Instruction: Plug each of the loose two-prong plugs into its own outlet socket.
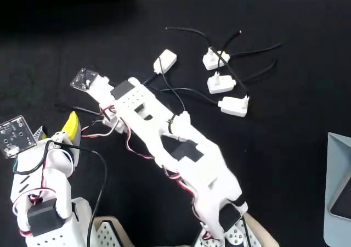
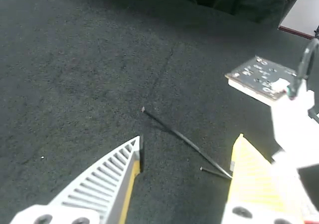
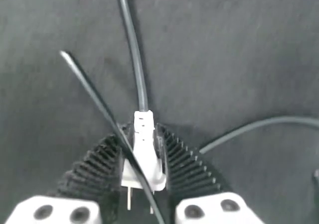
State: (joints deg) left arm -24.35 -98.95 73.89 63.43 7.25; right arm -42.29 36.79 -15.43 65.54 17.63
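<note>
White plug (image 3: 142,154) sits clamped; four white units (image 1: 220,83), perhaps plugs, lie clustered.

High camera sits well off, looking steeply down on the black table (image 1: 285,148), with the arm bases (image 1: 219,225) at its near edge. Left wrist camera is low over the table, facing out between its own fingers (image 2: 99,184) toward a circuit board (image 2: 259,79). The same circuit board (image 1: 83,78) shows in the high view. Right wrist camera points down its jaws, very close on a pinched plug (image 3: 142,154).
</note>
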